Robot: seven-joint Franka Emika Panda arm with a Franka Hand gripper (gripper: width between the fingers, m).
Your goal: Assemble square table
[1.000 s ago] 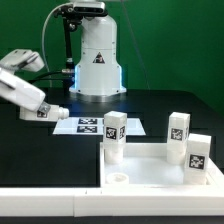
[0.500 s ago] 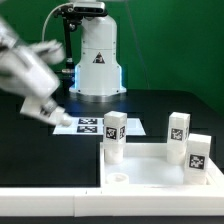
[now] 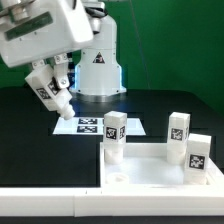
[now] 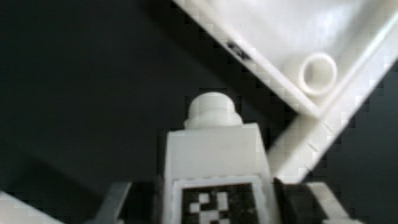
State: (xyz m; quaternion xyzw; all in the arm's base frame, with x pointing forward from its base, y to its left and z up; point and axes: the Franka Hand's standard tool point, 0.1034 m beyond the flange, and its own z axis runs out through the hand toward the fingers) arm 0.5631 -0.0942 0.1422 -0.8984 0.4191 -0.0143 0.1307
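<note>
Green walls back a black table point(image 3: 30, 130). The gripper point(image 3: 56, 97), jaws partly closed on a white tagged leg point(image 4: 214, 160), hangs at ten o'clock from the square tabletop point(image 3: 150, 172); its fingers are blurred, partly cropped.

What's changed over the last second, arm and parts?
The gripper, shut on a stubby white tagged leg, rose off the black table and swung toward the exterior view's right, still left of the tabletop. The white square tabletop and its three upright legs stayed put.
</note>
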